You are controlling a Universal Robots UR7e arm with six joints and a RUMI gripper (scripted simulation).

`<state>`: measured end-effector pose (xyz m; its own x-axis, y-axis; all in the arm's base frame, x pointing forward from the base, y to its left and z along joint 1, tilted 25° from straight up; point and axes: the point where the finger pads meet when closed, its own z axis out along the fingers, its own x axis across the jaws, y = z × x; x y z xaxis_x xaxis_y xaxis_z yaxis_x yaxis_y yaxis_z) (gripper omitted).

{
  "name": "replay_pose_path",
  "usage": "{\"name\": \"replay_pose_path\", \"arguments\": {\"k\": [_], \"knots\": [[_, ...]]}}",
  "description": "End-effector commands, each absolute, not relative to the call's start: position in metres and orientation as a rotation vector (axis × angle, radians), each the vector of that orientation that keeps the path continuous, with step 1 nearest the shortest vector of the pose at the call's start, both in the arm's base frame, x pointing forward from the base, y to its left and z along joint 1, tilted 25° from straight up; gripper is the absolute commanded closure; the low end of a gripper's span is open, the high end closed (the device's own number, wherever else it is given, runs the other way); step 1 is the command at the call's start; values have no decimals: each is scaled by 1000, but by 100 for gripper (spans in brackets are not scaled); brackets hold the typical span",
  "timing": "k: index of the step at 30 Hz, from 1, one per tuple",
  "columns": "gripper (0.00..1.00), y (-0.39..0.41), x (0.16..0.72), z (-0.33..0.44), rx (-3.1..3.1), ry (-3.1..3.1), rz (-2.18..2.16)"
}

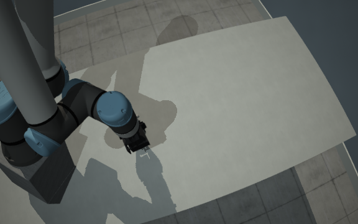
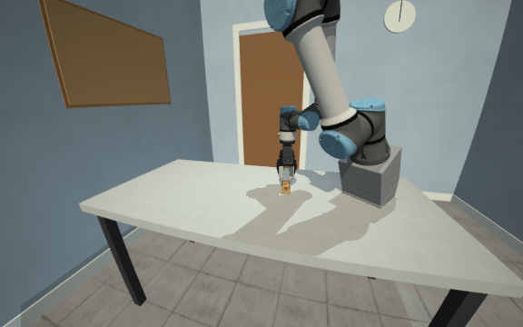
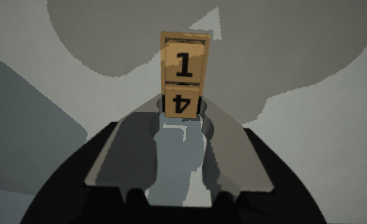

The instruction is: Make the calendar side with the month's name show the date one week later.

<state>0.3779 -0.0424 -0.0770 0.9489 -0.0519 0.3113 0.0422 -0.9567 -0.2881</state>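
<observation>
The tray (image 2: 286, 193) (image 3: 163, 55) is on the bench (image 1: 244, 93) (image 2: 166, 195) (image 3: 309, 130), straight below the hand (image 1: 145, 149) (image 2: 286, 180) (image 3: 181, 96). In the wrist view two cubes sit in it one above the other, both wood-coloured like the tray. The farther cube, the 1 cube (image 3: 184, 62), shows a dark 1 that reads upright from this camera. The nearer one, the 4 cube (image 3: 182, 103), shows a 4 upside down from the same side. The hand is grasping the 4 cube, with one finger against each of its side faces; the 1 cube lies beyond the fingertips, between the tray's long rims.

The side with the month's name cannot be made out, so the date there cannot be told. In the exterior view a dark mark shows on the tray's near side, too small to read. From the top view the hand hides the tray and cubes.

The arm (image 1: 20, 62) (image 2: 322, 73) stands on a grey block (image 1: 55, 183) (image 2: 363, 183) at one end of the bench and reaches out with the hand pointing down. Its shadow falls across the bench around the tray.
</observation>
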Motion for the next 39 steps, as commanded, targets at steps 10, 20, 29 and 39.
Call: {"name": "replay_pose_path", "arguments": {"k": [10, 20, 29, 39], "knots": [[90, -49, 371, -58, -2809, 7, -461], [90, -56, 364, -36, -2809, 7, -461], [90, -64, 355, -11, -2809, 7, -461], [90, -69, 349, 6, -2809, 7, -461]]}}
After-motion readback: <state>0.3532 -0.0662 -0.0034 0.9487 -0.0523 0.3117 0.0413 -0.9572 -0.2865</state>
